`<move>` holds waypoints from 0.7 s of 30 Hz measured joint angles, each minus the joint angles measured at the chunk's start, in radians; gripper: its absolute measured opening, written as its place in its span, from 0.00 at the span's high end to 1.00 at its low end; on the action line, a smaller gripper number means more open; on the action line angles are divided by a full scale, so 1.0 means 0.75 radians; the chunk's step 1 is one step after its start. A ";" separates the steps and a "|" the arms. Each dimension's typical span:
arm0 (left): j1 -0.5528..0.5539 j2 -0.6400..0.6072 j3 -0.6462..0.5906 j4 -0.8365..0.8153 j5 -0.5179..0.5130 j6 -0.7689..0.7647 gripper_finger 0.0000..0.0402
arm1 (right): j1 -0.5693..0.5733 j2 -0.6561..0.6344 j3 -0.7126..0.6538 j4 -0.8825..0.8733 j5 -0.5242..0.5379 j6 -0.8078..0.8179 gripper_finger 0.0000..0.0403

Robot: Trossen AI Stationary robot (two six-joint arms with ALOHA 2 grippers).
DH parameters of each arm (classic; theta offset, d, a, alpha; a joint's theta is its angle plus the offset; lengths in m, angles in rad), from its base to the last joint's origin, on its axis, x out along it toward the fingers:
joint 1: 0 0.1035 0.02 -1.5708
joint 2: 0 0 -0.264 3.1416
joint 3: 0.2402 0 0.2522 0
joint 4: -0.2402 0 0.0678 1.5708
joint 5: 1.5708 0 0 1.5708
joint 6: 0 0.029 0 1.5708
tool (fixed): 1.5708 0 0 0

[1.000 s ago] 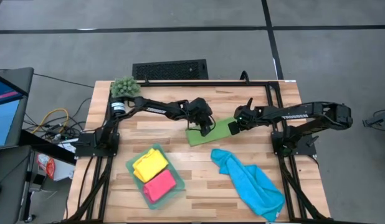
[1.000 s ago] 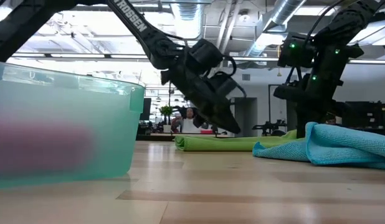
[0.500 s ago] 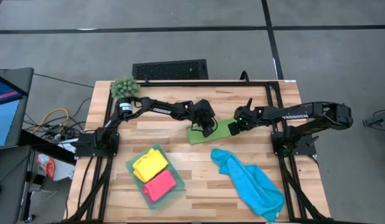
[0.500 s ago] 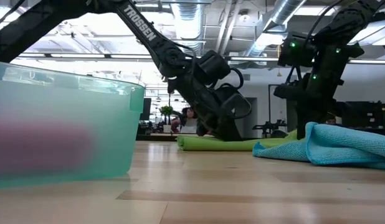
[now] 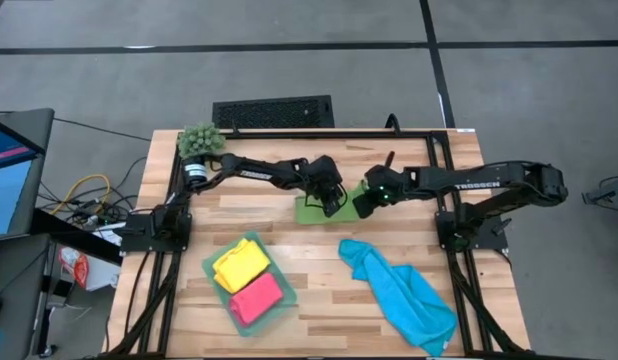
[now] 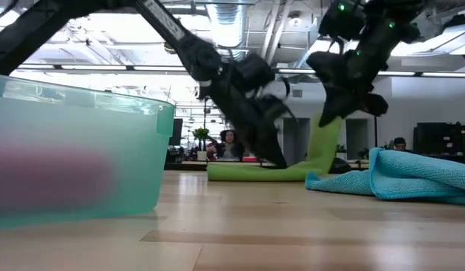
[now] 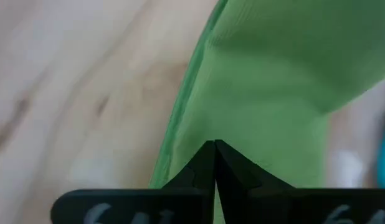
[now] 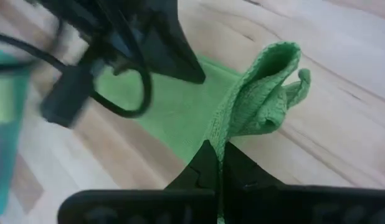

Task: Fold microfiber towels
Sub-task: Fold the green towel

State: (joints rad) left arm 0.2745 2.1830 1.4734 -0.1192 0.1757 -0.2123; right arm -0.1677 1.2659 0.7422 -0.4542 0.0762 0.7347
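Near the table's (image 5: 409, 300) far edge, at its middle, the green towel (image 5: 317, 210) looks narrower than a second ago: its right end is now lifted and carried leftward, so a fold is likely under way. The right gripper (image 5: 362, 203) is clamped on that raised end; the left gripper (image 5: 334, 205), fingers together, pins the flat part.

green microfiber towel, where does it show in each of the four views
High view: the leaf green microfiber towel lies mid-table, between the two arms.
Low view: flat at centre, one end lifted by the right end effector.
Left wrist view: covers the centre and upper right past the shut left end effector.
Right wrist view: pinched edge bunched at centre.
Shared landmark: the light wooden table top.
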 joint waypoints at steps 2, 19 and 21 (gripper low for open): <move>0.000 -0.081 0.001 -0.075 0.001 0.015 1.00 | 0.011 0.000 0.016 0.001 0.000 -0.013 0.96; -0.101 -0.601 -0.476 -0.324 -0.067 -0.023 1.00 | 0.023 0.000 0.019 -0.001 0.000 -0.049 0.95; -0.112 -0.594 -0.548 -0.259 -0.080 -0.056 1.00 | 0.024 0.000 0.019 -0.001 0.000 -0.049 0.95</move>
State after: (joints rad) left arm 0.1903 1.7375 1.0622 -0.3134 0.1160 -0.2544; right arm -0.1497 1.2659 0.7563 -0.4553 0.0762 0.6979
